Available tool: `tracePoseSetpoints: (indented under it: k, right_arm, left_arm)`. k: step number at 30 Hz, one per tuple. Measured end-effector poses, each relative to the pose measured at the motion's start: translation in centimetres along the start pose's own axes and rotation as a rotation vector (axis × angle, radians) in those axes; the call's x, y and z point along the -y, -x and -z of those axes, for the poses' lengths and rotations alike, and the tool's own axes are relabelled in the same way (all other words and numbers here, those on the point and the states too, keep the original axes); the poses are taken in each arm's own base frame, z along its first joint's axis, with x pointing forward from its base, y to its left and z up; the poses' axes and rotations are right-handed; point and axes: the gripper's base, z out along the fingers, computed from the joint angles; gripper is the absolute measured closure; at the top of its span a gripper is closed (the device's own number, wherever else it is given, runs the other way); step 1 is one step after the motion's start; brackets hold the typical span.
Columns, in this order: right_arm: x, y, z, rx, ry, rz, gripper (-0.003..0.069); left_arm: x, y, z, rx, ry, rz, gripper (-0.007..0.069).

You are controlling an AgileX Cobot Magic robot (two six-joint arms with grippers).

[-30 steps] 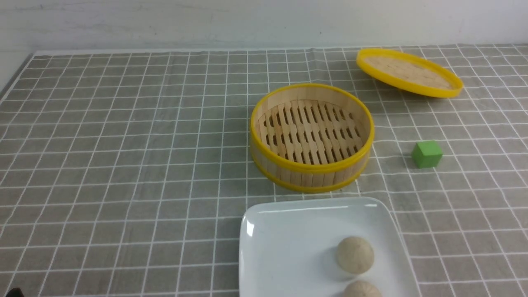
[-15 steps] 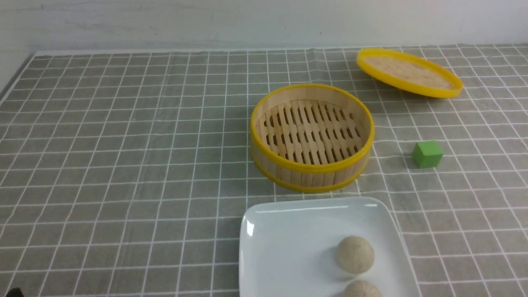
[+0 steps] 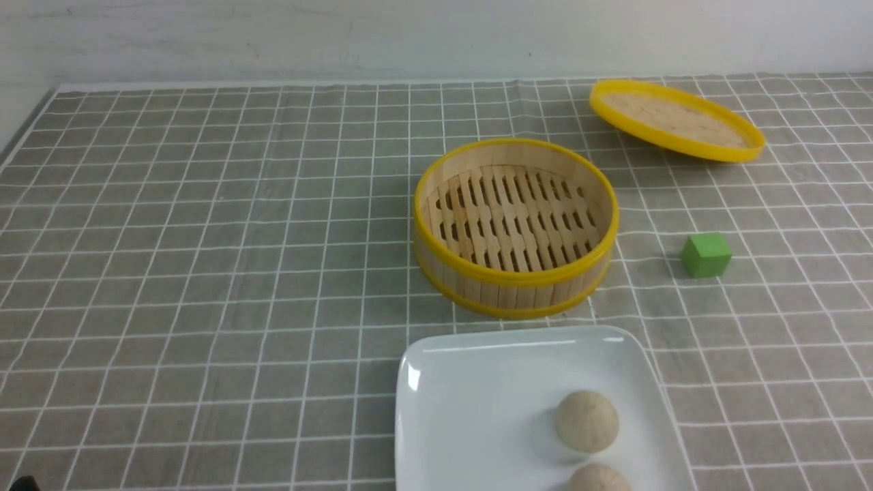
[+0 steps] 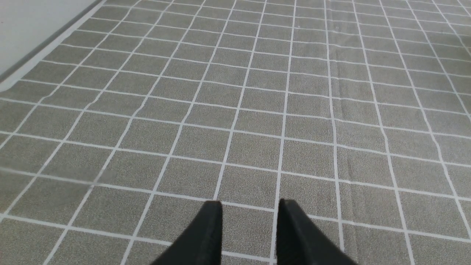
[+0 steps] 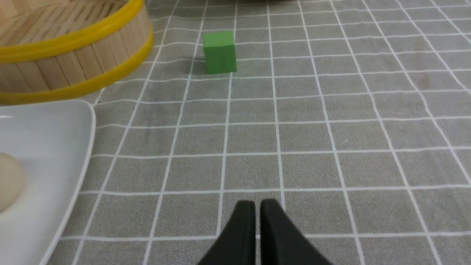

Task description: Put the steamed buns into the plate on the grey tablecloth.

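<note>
looking finished: both steamed buns (image 3: pixel 587 421) sitting in the plate (image 3: pixel 477 402) on the grey tablecloth (image 3: pixel 204 273), steamer basket (image 3: pixel 515 225) lying empty (left jaws slightly spread, right jaws pressed together, neither holding anything).

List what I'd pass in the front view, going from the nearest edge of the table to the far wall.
steamed buns on the white plate → bamboo steamer basket → yellow-rimmed bamboo lid
</note>
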Motion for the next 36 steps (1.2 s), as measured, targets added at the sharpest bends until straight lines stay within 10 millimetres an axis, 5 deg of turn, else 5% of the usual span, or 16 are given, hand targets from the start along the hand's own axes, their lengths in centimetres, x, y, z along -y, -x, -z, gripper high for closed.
tracePoseSetpoints:
  k: [36]
  right_arm:
    - [0.14,0.02,0.00,0.003,-0.026,-0.009,0.0575]
  left_arm:
    - [0.00,0.00,0.00,0.000,0.000,0.000,0.0384]
